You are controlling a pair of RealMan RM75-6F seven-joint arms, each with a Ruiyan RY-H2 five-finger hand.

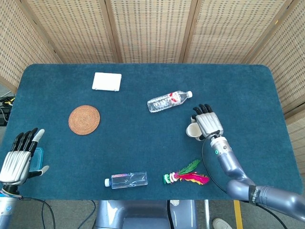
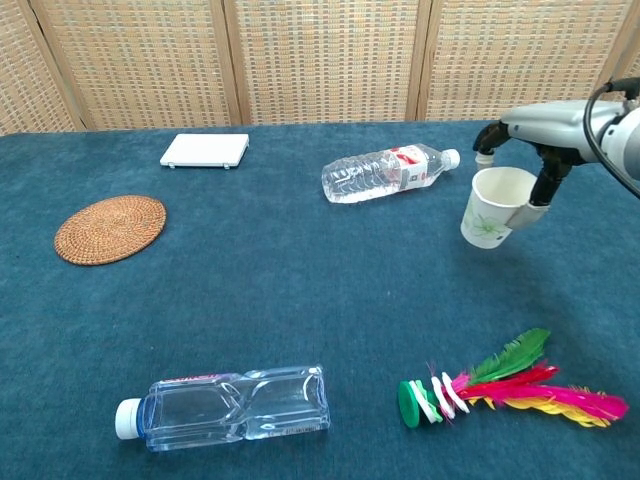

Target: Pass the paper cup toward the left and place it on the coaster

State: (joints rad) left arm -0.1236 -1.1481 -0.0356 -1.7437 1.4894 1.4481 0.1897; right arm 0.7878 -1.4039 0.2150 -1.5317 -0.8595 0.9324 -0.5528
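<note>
The white paper cup with a green flower print hangs tilted above the cloth, held by my right hand from the right side. In the head view the cup peeks out left of that hand. The round woven coaster lies at the left of the table, far from the cup, and shows in the chest view as a coaster with nothing on it. My left hand hovers at the near left table edge, fingers spread, holding nothing.
A clear water bottle lies on its side just left of the cup. A flat square bottle and a feathered shuttlecock lie near the front. A white box sits at the back left. Wicker screens stand behind.
</note>
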